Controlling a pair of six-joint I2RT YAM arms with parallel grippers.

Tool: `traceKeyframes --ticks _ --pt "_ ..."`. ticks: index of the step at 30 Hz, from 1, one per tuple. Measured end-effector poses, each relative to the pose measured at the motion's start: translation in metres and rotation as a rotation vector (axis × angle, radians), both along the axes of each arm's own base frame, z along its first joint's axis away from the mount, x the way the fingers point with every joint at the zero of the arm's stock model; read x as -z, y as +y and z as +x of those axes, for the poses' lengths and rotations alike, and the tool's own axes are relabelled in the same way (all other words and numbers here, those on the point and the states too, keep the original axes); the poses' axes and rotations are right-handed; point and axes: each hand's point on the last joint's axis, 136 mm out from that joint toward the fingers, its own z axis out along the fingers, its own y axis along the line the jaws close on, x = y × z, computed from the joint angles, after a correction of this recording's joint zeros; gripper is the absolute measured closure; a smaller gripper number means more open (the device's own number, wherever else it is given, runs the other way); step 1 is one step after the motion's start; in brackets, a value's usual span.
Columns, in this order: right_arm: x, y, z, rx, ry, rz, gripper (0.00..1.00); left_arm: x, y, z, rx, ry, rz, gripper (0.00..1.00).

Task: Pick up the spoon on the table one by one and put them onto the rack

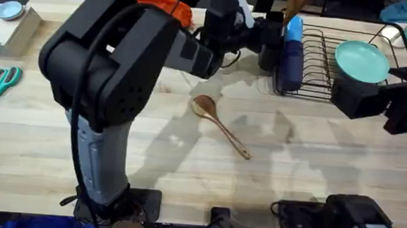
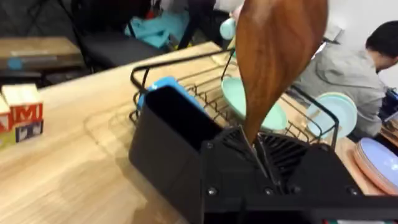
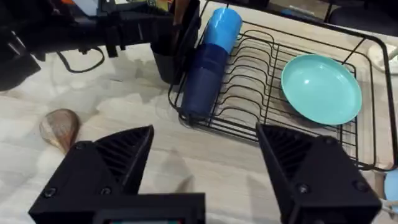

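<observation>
Two wooden spoons, one black wire rack, a pale plank bench.

One brown spoon point(image 1: 220, 125) lies flat on the bench point(image 1: 185, 176), oval bowl toward the rack point(image 1: 333, 72), slim handle angled away. The second spoon point(image 2: 273, 56) stands bowl-up, its handle clamped in the left tool point(image 2: 264, 165) beside the rack's tall black box-shaped utensil holder point(image 2: 168, 143).

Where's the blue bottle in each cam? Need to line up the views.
Overhead: blue bottle right of centre near the far edge, at the left end of the rack.
Left wrist: blue bottle peeks out just behind the rack's black utensil holder.
Right wrist: blue bottle stands between the utensil holder and the wire slots.
Shared landmark: the teal plate lying in the rack.
</observation>
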Motion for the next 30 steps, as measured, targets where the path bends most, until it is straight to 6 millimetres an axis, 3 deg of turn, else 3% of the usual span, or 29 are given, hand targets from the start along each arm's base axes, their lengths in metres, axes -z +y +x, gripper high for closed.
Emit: traceKeyframes --ticks 10,14,15,20,23,24,30 --pt "0.000 0.000 0.000 0.000 0.000 0.000 0.009 0.002 0.002 -0.007 0.076 -0.046 0.031 0.957" --pt "0.000 0.000 0.000 0.000 0.000 0.000 0.009 0.002 -0.001 -0.013 0.114 -0.064 0.038 0.854" --pt "0.000 0.000 0.000 0.000 0.000 0.000 0.009 0.004 -0.002 -0.016 0.135 -0.063 0.044 0.774" --pt "0.000 0.000 0.000 0.000 0.000 0.000 0.009 0.006 -0.003 -0.019 0.149 -0.059 0.050 0.572" --pt "0.000 0.000 0.000 0.000 0.000 0.000 0.009 0.006 -0.003 -0.021 0.161 -0.070 0.052 0.133" --pt "0.000 0.000 0.000 0.000 0.000 0.000 0.009 0.005 -0.004 -0.021 0.164 -0.074 0.052 0.041" --pt "0.000 0.000 0.000 0.000 0.000 0.000 0.009 0.001 -0.004 -0.021 0.166 -0.104 0.048 0.006"
